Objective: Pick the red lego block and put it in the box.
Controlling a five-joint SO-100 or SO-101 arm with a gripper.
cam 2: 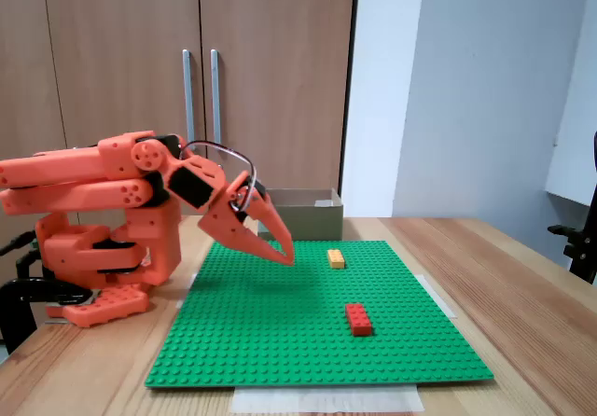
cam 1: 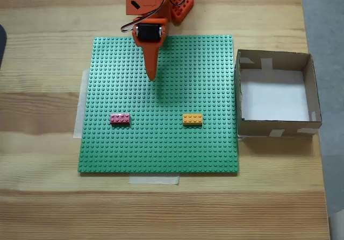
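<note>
The red lego block [cam 1: 120, 119] lies flat on the green studded baseplate [cam 1: 161, 148], left of centre in the fixed view from above; in the side fixed view the same red block [cam 2: 358, 319] sits near the plate's front. The brown cardboard box [cam 1: 308, 94] stands open-topped just off the plate's right edge, and from the side the box [cam 2: 308, 214] shows behind the plate. My orange gripper [cam 1: 152, 77] hangs over the plate's far part, tips together and pointing down at the plate, holding nothing. Seen from the side, the gripper [cam 2: 286, 258] hovers just above the studs, well away from the red block.
An orange-yellow brick [cam 1: 192, 119] rests on the plate right of centre, between the red block and the box. The arm's orange base [cam 2: 98, 257] stands at the table's far edge. Bare wooden table [cam 1: 43, 197] surrounds the plate. Tape strips hold the plate's edges.
</note>
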